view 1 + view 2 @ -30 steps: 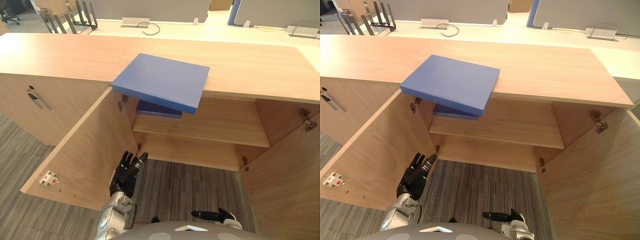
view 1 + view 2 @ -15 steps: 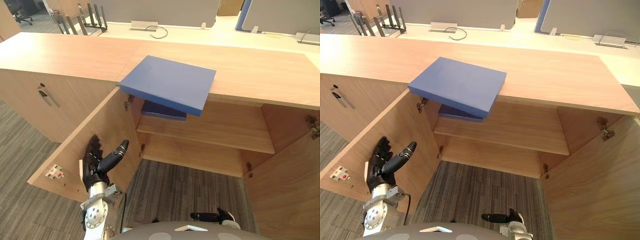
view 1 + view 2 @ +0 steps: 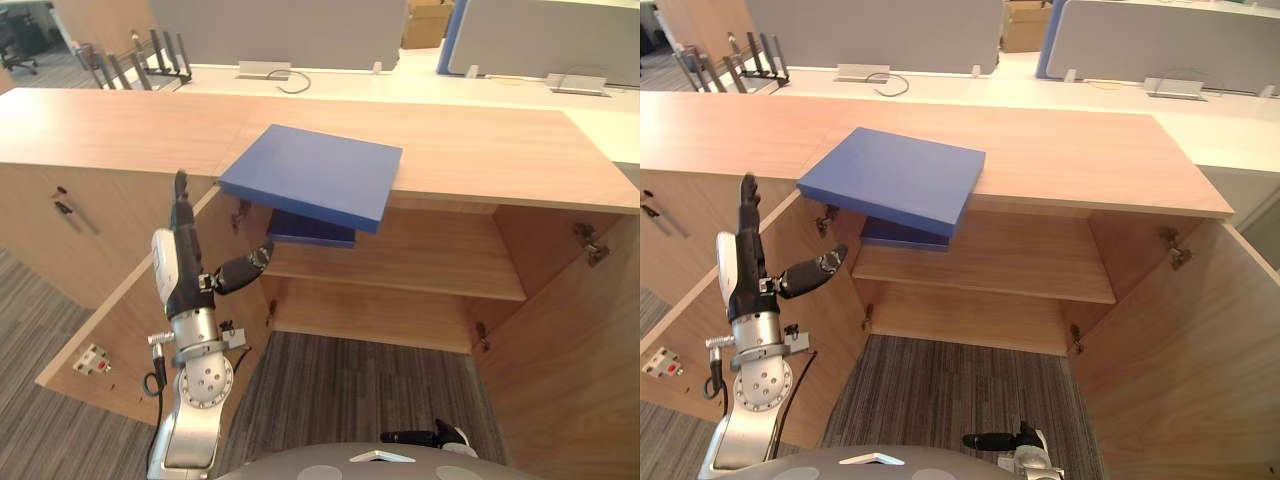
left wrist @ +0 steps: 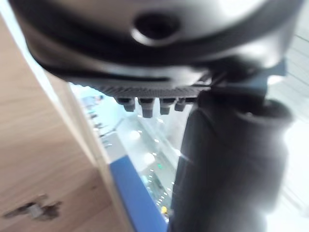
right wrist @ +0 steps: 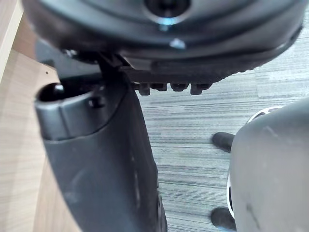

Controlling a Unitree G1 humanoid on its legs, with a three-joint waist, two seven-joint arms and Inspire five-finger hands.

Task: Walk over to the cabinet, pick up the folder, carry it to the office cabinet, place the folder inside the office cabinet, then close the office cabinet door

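A blue folder (image 3: 315, 182) lies on the wooden cabinet top (image 3: 480, 150), its near corner hanging over the open compartment. A darker blue folder (image 3: 310, 228) lies on the upper shelf (image 3: 420, 262) just beneath it. My left hand (image 3: 180, 262) is raised in front of the open left door (image 3: 120, 320), fingers straight up and thumb pointing toward the shelf, short of both folders and holding nothing. The left wrist view shows its thumb (image 4: 222, 164) and the folder's blue edge (image 4: 137, 195) past it. My right hand (image 3: 418, 437) hangs low over the carpet, fingers straight and empty.
Both cabinet doors stand open, the right door (image 3: 565, 370) angled toward me. A closed cabinet section with a dark handle (image 3: 70, 210) lies at the left. Desks with grey screens (image 3: 280, 35) and cables stand behind the counter. Grey carpet (image 3: 360, 385) lies before the cabinet.
My left arm has risen from low beside the left door to shelf height, fingers now pointing up. The camera has shifted a little. The folders and the right hand stay put.
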